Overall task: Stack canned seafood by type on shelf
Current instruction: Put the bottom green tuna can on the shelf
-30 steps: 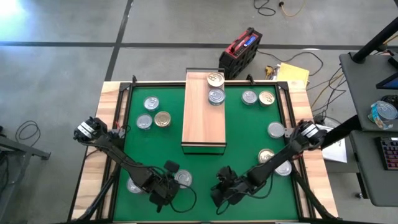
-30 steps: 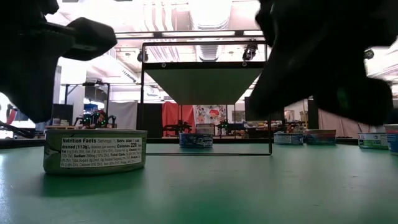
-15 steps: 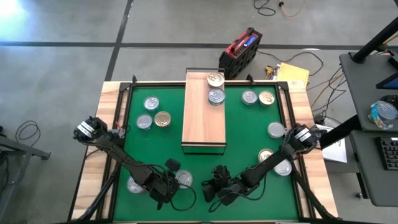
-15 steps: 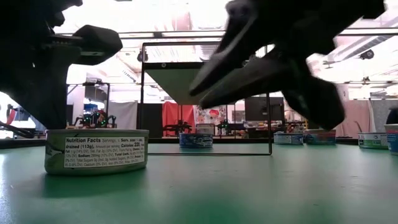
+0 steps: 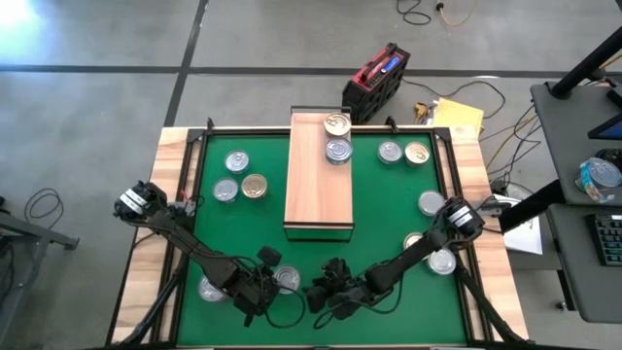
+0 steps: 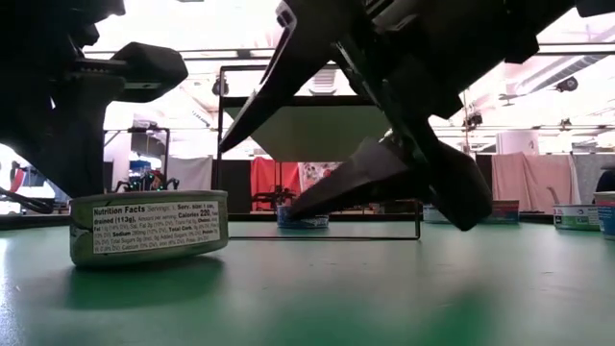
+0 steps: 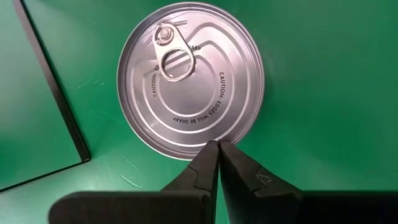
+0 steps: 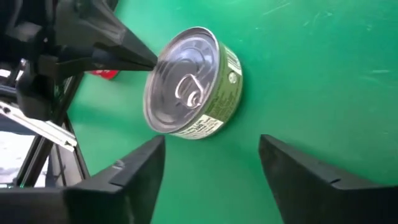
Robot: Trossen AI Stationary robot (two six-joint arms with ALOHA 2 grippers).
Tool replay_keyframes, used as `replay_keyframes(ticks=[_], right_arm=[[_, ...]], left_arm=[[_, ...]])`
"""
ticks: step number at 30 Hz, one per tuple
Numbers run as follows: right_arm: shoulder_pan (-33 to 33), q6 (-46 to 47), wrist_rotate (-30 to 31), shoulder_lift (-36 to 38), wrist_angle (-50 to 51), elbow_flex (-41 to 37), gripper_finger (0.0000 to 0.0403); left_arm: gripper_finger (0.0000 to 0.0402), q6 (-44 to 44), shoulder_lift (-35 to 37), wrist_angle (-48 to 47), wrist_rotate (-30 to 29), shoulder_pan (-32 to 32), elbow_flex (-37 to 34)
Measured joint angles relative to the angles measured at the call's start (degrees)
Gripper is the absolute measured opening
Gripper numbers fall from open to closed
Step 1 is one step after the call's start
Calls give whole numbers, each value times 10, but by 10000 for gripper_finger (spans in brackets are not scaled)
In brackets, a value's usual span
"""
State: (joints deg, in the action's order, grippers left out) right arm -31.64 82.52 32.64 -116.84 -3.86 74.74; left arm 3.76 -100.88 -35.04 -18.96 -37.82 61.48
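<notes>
The right gripper (image 8: 208,168) has its fingers spread wide, aimed at the silver-lid tin (image 8: 189,84). The left gripper (image 7: 217,152), closed and empty, touches this tin's edge. I think the right one should straddle the tin evenly before closing

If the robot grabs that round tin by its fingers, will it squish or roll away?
Probably no squishing: the tin looks like stiff metal, with a ringed silver lid and pull tab. Rolling seems unlikely, since it sits low and only slightly tipped on the green mat. Its smooth round side might slip a little between the right gripper's open fingers.
</notes>
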Motion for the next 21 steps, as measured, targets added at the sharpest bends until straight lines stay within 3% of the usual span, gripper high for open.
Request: replay_keyframes(ticks=[8,21], right_arm=[[14,-1,-4,-38,-66,0,309],[27,-1,-10,-47,-88,0,306]], left_arm=[[0,-1,-1,1,2,0,0],[0,11,-2,6,9,0,-1]])
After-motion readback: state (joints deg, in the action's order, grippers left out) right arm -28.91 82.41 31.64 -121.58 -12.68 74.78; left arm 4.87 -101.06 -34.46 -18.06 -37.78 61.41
